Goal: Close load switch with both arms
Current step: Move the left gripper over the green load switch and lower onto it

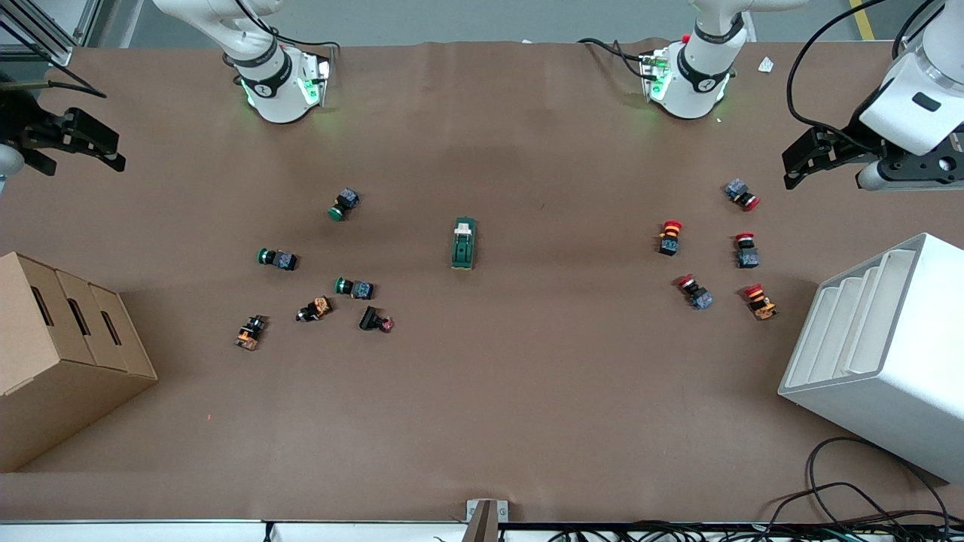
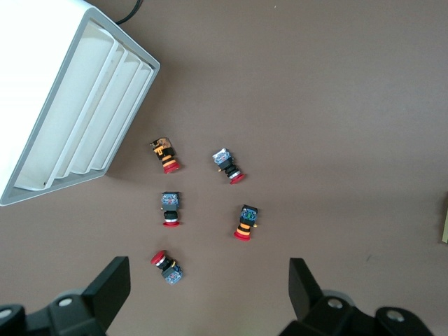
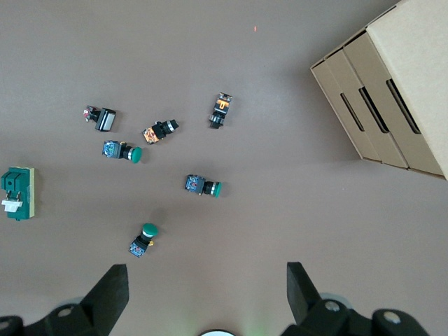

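The load switch (image 1: 464, 243), a dark green block with a cream lever on top, lies at the middle of the brown table (image 1: 482, 406). It also shows in the right wrist view (image 3: 19, 194). My left gripper (image 1: 817, 162) hangs open and empty high over the left arm's end of the table, above a group of red-capped push buttons (image 2: 169, 266). My right gripper (image 1: 81, 162) hangs open and empty high over the right arm's end, with green-capped push buttons (image 3: 143, 239) below it. Both are well away from the switch. The open fingers show in both wrist views: left gripper (image 2: 210, 287), right gripper (image 3: 208, 287).
A cardboard box (image 1: 68, 354) stands at the right arm's end and a white slotted rack (image 1: 881, 339) at the left arm's end. Several green and orange buttons (image 1: 354, 287) lie between box and switch. Several red buttons (image 1: 670, 237) lie between switch and rack.
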`<state>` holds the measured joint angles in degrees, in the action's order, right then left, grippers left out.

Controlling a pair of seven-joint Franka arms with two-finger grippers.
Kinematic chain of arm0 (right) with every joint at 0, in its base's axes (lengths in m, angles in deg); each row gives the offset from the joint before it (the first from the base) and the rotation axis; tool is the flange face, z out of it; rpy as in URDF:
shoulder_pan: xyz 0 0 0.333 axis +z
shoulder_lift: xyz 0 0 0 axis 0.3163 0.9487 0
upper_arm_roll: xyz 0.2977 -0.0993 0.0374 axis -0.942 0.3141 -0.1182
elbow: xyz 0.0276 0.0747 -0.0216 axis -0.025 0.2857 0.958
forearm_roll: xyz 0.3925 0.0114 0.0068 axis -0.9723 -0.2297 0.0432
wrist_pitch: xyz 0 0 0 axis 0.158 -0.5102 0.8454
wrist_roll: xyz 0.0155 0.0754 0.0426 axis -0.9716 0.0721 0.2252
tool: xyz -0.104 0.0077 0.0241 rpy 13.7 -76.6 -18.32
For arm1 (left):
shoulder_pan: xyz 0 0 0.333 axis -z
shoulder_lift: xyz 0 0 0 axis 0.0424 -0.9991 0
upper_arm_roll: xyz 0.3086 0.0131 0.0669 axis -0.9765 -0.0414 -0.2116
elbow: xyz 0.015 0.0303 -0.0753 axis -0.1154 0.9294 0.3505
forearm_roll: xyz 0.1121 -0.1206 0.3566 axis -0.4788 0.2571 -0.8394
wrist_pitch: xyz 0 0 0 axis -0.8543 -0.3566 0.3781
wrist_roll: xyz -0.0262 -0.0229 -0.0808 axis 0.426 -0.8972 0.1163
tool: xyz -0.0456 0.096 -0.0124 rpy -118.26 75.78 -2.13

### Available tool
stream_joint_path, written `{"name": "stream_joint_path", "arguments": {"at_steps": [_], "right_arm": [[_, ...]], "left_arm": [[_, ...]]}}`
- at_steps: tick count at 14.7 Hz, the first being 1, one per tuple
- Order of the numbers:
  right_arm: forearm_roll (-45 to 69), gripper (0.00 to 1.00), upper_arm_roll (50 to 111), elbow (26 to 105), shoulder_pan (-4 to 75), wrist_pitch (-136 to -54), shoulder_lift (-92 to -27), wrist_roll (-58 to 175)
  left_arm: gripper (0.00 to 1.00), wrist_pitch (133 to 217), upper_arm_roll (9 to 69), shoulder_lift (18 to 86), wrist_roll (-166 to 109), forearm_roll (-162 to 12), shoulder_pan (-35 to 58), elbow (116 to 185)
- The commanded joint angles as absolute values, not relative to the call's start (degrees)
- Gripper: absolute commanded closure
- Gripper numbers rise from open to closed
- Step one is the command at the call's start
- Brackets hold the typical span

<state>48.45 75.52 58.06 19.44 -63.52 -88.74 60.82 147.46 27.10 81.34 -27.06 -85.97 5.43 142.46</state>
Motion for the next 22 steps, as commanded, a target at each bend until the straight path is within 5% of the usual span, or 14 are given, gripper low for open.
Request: {"name": "stream_joint_path", "arguments": {"at_steps": [1, 7, 11, 22], "right_arm": [[47.90, 0.00, 75.88, 59.90, 19.50, -64.34, -90.42, 60.43], [47.90, 0.00, 75.89, 59.90, 19.58, -64.43, -90.42, 60.43], [47.90, 0.00, 75.89, 59.90, 19.58, -64.43, -90.42, 60.43], [47.90, 0.00, 75.88, 59.90, 19.67, -64.60, -90.42, 60.43]], "left_arm": [[0.00, 146.26, 27.08, 81.65, -27.75, -84.34, 5.15, 141.67], [0.00, 149.40, 29.26, 77.79, -26.17, -84.42, 7.69, 139.03], [0.00, 158.01, 35.68, 70.86, -12.68, -85.21, 12.35, 139.47], [0.02, 184.56, 36.22, 50.02, 26.27, -104.97, 35.63, 141.04]]}}
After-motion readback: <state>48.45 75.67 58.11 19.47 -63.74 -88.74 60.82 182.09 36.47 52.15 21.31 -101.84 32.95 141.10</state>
